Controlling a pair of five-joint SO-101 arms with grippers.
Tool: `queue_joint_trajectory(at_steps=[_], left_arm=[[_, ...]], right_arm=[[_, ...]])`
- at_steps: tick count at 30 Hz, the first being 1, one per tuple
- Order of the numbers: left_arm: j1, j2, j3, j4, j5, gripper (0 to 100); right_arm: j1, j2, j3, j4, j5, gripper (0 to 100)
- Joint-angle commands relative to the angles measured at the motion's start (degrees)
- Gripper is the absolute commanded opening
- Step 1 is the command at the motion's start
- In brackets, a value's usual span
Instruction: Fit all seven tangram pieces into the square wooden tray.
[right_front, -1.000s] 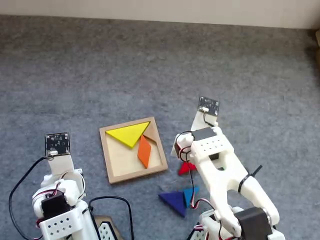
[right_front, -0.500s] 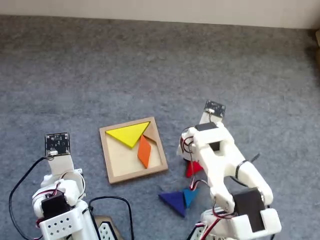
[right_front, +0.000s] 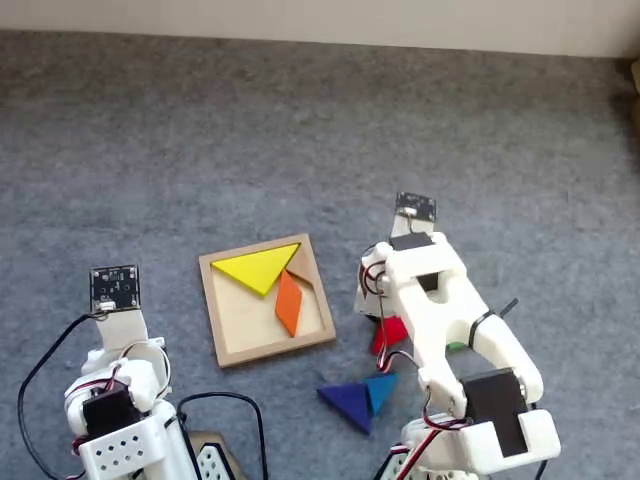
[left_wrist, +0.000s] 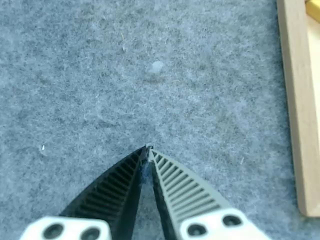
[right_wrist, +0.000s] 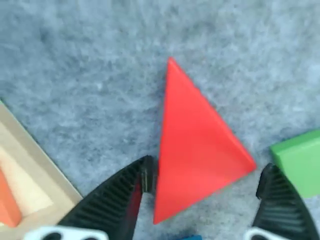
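Our right fingers (right_wrist: 207, 175) stand apart, astride the red triangle (right_wrist: 200, 145). One fingertip sits just beside the triangle's long edge and the other near its corner, neither clamped on it. The triangle lies flat on the grey tabletop (right_front: 150, 150). A green piece (right_wrist: 300, 160) sits just beside the outer finger. In the high view the red triangle (right_front: 388, 333) lies off the tray's 4 o'clock corner, partly under the arm.

Our left fingers (left_wrist: 146, 152) are pressed together, tips meeting, holding nothing, just above bare tabletop near the tray's rim (left_wrist: 300, 110).

The square wooden tray (right_front: 210, 305) sits slightly turned near the middle of the tabletop. It holds a yellow triangle (right_front: 258, 268) along its 12 o'clock side and an orange parallelogram (right_front: 288, 302) toward its 3 o'clock side. The rest of its floor is bare wood.

At the tray's 5 o'clock, a dark blue triangle (right_front: 348, 402) and a lighter blue triangle (right_front: 380, 392) lie touching on the tabletop.

Our right arm (right_front: 440, 320) stretches from 5 o'clock toward the centre, wrist bent down over the red triangle. Our left arm (right_front: 115, 390) is folded at 7 o'clock.
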Motion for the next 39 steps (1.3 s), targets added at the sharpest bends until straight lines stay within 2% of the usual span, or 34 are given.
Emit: queue_joint_trajectory(at_steps=[1, 15, 22, 28, 32, 34, 39], left_arm=[[-0.6, -2.3, 1.2, 0.2, -0.4, 1], [-0.6, -2.3, 1.2, 0.2, -0.4, 1], [-0.6, -2.3, 1.2, 0.2, -0.4, 1], [-0.6, -2.3, 1.2, 0.2, -0.4, 1], [-0.6, -2.3, 1.2, 0.2, -0.4, 1], [-0.6, -2.3, 1.2, 0.2, -0.4, 1], [-0.6, -2.3, 1.2, 0.2, -0.4, 1]], right_arm=[[0.8, 2.4, -3.1, -0.8, 0.9, 32.9], [0.9, 4.9, -3.2, -0.5, 0.9, 32.6], [1.0, 4.8, -3.2, -0.8, 2.4, 19.5], [1.1, 4.2, -3.2, -0.7, 4.1, 19.5], [1.1, -1.4, -3.2, -0.5, 4.5, 19.5], [1.2, -3.3, -2.8, -0.4, 7.6, 19.7], [1.3, -3.8, -3.1, 0.8, 12.2, 30.2]])
